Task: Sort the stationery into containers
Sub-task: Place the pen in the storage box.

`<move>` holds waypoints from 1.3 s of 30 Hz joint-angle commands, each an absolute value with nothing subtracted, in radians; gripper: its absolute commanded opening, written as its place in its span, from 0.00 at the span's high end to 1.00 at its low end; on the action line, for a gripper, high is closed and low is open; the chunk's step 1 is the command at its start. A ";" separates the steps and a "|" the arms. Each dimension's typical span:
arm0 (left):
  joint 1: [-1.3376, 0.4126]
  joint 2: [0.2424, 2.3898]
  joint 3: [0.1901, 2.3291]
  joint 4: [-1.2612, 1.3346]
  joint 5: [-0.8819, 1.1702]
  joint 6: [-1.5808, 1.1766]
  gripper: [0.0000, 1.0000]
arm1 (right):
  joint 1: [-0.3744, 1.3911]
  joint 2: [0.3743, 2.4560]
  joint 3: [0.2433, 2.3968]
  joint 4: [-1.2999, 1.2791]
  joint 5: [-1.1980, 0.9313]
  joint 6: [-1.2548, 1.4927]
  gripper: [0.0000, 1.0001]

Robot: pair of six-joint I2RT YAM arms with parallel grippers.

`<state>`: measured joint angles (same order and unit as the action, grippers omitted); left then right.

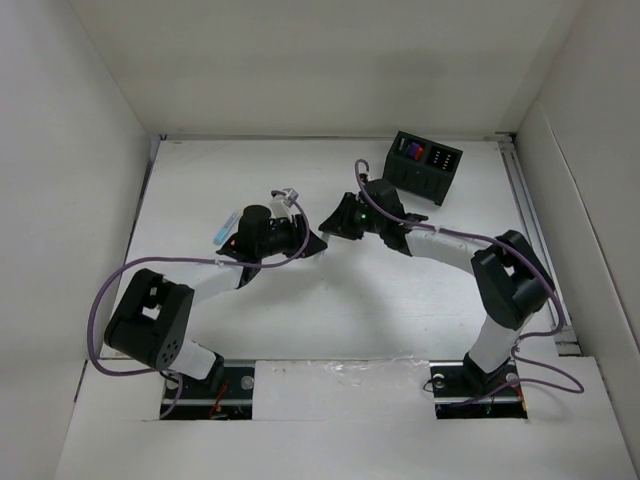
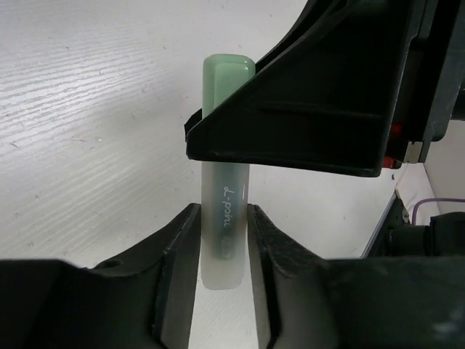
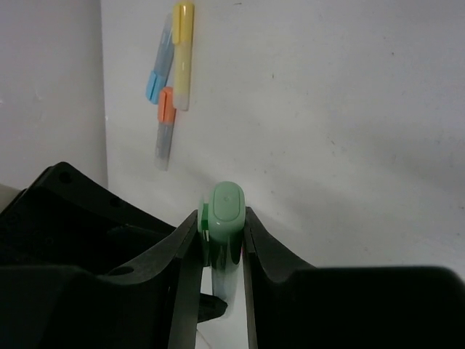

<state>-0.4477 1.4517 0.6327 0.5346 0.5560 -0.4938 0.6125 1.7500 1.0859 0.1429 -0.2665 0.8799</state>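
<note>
A green-capped pen hangs above the worktop, caught between two arms in what we read as a hand-over near the middle of the scene. The left gripper is clamped on the pen's frosted lower barrel, while the right gripper has its fingers pressed against either side of the green cap, so both ends look held at once.

Beyond it, by the left wall, at least three more pens lie loose on the worktop: a yellow pen, a blue-capped pen and an orange-capped pen, close together and roughly side by side.

At the far right the black box already shows colour in both compartments, purple in one and small reddish marks in the other, though we cannot make out how many pens that is.

We judge the sorting partly done: some pens boxed, one in transit, several waiting.
</note>
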 commanded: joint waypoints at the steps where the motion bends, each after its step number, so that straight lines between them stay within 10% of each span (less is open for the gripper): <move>1: -0.448 1.404 0.624 0.580 0.548 -0.511 0.69 | 0.591 1.727 1.105 0.204 -0.272 0.882 0.96; 4: -0.448 1.390 0.614 0.603 0.548 -0.523 0.48 | 0.560 1.706 1.080 0.204 -0.258 0.894 0.99; 14: -0.448 1.212 0.548 0.603 0.528 -0.532 0.31 | 0.310 1.593 1.130 0.177 -0.160 0.904 1.00; 28: -0.448 1.180 0.519 0.643 0.594 -0.552 0.27 | 0.087 1.761 1.426 0.066 0.519 0.827 1.00; 39: -0.448 1.238 0.528 0.681 0.649 -0.584 0.27 | 0.078 1.864 1.571 -0.028 0.670 0.738 1.00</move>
